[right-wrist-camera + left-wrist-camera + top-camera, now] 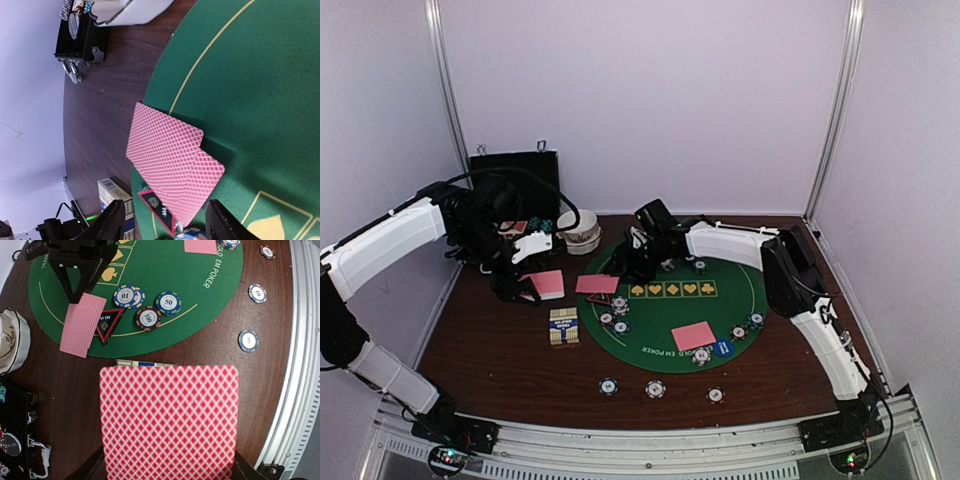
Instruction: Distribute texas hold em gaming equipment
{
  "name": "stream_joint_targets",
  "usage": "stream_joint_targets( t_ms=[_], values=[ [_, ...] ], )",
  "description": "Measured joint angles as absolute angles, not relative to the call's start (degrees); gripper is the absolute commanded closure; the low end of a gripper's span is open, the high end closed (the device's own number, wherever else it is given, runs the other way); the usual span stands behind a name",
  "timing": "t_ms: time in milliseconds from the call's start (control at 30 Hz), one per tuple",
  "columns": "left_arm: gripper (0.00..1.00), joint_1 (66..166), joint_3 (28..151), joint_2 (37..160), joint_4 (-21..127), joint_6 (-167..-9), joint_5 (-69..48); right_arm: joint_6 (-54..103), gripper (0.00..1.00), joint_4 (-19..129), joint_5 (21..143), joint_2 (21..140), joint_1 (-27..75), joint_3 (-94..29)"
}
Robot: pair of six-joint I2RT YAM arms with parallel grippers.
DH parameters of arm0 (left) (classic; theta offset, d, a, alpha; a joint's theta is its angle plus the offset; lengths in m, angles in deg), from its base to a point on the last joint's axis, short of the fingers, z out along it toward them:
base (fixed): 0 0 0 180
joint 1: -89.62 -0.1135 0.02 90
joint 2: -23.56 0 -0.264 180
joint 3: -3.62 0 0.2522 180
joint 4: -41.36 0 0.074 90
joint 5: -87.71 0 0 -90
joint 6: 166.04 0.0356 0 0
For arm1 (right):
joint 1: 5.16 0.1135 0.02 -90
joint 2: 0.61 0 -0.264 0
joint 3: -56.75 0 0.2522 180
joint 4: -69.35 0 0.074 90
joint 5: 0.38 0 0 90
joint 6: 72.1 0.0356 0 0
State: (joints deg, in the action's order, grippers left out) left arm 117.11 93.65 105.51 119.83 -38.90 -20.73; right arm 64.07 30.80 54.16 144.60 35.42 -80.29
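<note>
Gripping a pink-backed card (169, 420) deck in the left end effector (528, 288), right end effector (165, 210) spread apart above two overlapped cards (170, 165), at nine o'clock on the green mat (260, 100)

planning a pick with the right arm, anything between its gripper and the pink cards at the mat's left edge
Nothing visible. The right gripper hangs open over the two overlapping pink cards, only air between; the red triangle marker lies at their edge, not across them.

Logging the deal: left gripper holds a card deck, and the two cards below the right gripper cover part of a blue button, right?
No: the right wrist view shows those two cards covering part of a red triangle button, not a blue one.
</note>
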Motion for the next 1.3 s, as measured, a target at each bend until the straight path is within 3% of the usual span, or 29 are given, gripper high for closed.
stream_joint_targets(
  t_ms=[267,400,733,1300],
  values=[
    [1.00,117.1,93.6,105.5,119.8,-38.9,-20.7,61.9,0.20,32.1,56.3,130.5,35.5,-72.1],
    [1.00,117.1,93.6,105.5,119.8,-38.9,-20.7,64.4,0.15,39.4,54.6,122.7,36.1,-64.2],
    [1.00,117.1,93.7,105.5,119.8,-38.9,-20.8,76.9,0.12,60.1,48.2,119.3,43.4,-48.7],
    [1.00,117.1,95.2,105.8,119.8,-39.0,-21.6,85.8,0.12,71.6,44.0,120.6,47.9,-49.4]
  ],
)
